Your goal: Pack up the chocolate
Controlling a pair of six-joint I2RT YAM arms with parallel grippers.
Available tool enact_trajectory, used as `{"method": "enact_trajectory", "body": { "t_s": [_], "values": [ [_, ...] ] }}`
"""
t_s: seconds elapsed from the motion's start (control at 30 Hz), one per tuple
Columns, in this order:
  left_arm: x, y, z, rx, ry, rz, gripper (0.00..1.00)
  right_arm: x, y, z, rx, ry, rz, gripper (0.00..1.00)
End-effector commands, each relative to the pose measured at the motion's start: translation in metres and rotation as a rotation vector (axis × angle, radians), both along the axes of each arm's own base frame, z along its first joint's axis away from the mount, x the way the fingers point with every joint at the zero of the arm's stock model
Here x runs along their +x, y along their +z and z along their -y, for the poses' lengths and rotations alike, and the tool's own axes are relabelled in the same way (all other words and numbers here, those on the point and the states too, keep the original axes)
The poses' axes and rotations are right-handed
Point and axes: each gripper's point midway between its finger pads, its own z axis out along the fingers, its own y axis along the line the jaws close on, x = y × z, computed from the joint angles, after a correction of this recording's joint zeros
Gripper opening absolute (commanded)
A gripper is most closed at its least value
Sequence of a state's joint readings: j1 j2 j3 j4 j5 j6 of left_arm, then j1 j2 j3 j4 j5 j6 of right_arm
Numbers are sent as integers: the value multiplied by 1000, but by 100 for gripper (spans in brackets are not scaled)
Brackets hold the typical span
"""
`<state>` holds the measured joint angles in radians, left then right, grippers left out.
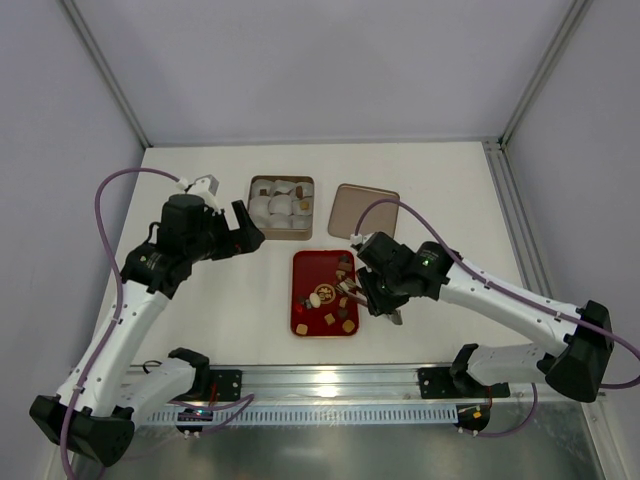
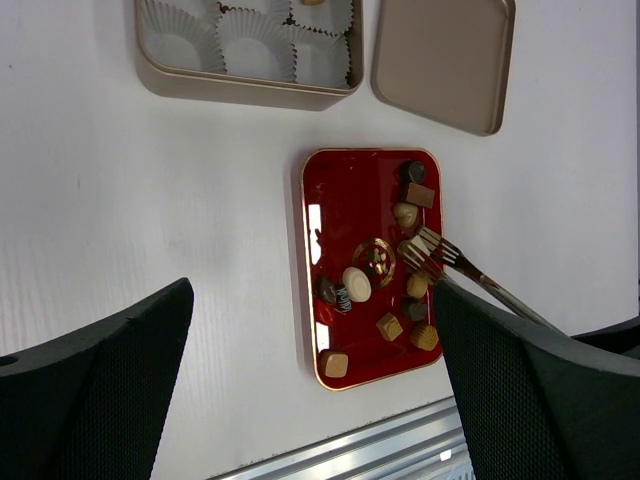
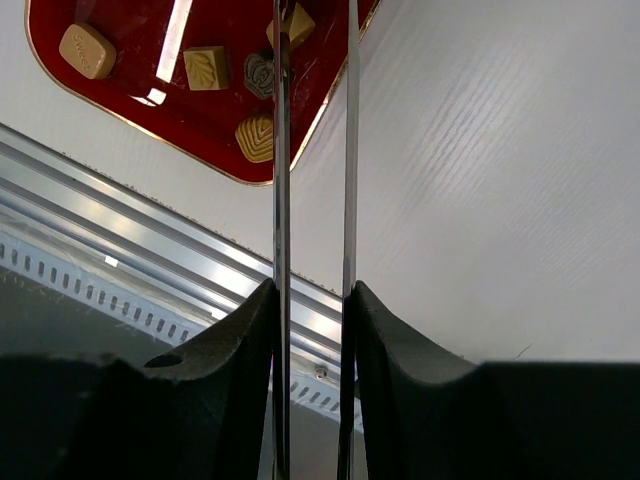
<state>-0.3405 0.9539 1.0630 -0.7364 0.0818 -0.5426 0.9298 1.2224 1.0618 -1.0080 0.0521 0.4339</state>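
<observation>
Most of the chocolate [image 2: 357, 283] lies loose on the red tray [image 2: 350, 190], crowded along its right side and near end; a few pieces are visible in the tin [image 2: 240, 90] beyond the tray's far end, among white paper cups [image 2: 255, 45]. The lid [image 2: 440, 60] lies flat beyond the tray's far right corner. The right gripper [image 3: 312, 295] has its fingers pressed against both arms of a pair of tongs [image 3: 281, 150]. The forked tips stand over the tray's right side, among the tan pieces; whether they hold one cannot be told. The left gripper [image 1: 245, 230] hangs off the tray's far left corner, fingers wide apart and holding nothing. Hazards noted: the tong arms are smooth metal and could twist or slide in the fingers, leaving the tips misaligned. A small glossy piece could squirt out under uneven squeeze. The pieces sit close together, so a low approach may push a neighbour over the tray's rim or shift the tray itself. A piece dropped between tray and tin would land on the table [image 2: 150, 200]. Setting down hard could crush a paper cup.
</observation>
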Motion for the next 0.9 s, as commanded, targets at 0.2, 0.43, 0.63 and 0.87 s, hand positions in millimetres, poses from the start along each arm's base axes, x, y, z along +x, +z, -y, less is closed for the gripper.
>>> {"method": "enact_trajectory", "body": {
  "t_s": [0.2,0.43,0.63,0.87],
  "values": [
    [4,7,1,-6,-5,41,100,12,17,-10,30,-5,56,33],
    [3,10,0,-6,-3,51,100,29,50,-20,61,4,136,32],
    [2,15,-2,-7,4,62,100,51,76,-41,88,29,200,32],
    [1,19,-2,-3,2,72,100,103,94,-89,155,44,263,33]
  ]
}}
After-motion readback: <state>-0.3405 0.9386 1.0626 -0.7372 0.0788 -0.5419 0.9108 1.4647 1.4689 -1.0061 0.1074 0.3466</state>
